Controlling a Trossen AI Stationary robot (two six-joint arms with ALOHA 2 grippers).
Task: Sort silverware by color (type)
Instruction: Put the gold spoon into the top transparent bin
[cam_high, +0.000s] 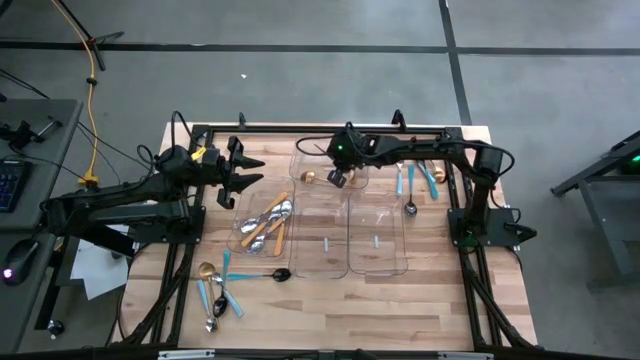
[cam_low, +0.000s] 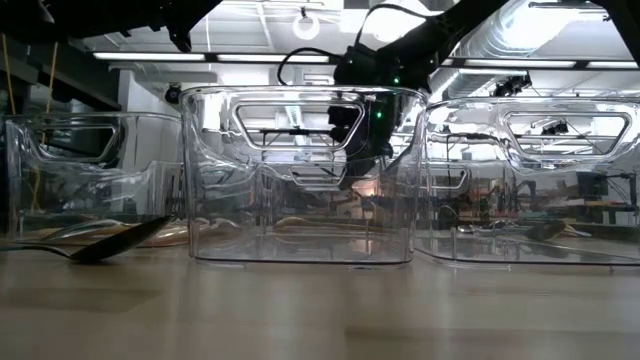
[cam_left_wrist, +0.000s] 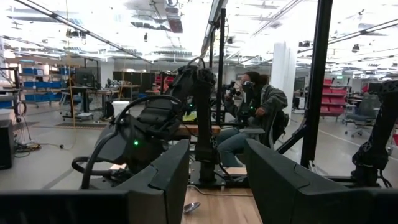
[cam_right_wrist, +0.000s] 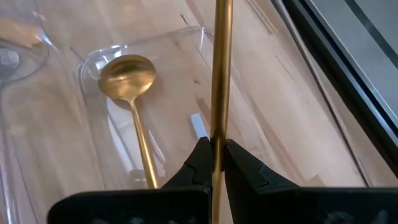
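My right gripper (cam_right_wrist: 217, 157) is shut on a gold utensil (cam_right_wrist: 222, 68) and hovers over a separate clear tray behind the middle one. The same gripper (cam_high: 338, 177) shows in the high view. A gold spoon (cam_right_wrist: 127, 78) lies flat on that tray's floor. Orange-handled spoons (cam_high: 266, 222) lie in the left tray. Blue-handled and gold pieces (cam_high: 418, 182) lie on the table at the far right. A gold spoon (cam_high: 207, 271), a dark spoon (cam_high: 277, 274) and blue-handled pieces (cam_high: 225, 295) lie near the left. My left gripper (cam_high: 245, 172) is open beside the left tray's far end. My right gripper pinches the gold utensil's slim handle (cam_right_wrist: 221, 134) between its two fingertips (cam_right_wrist: 200, 158). The handle runs on ahead of the fingers, in line with them. It is lifted clear above the tray floor. The handle runs out of the wrist picture, so which end it has does not show.
Three clear trays stand side by side mid-table; the right one (cam_high: 378, 262) holds no cutlery. The dark spoon (cam_low: 110, 243) lies on the table in front of the left tray. Black frame rails (cam_high: 320, 130) border the table. A seated person (cam_left_wrist: 255, 106) is in the room beyond.
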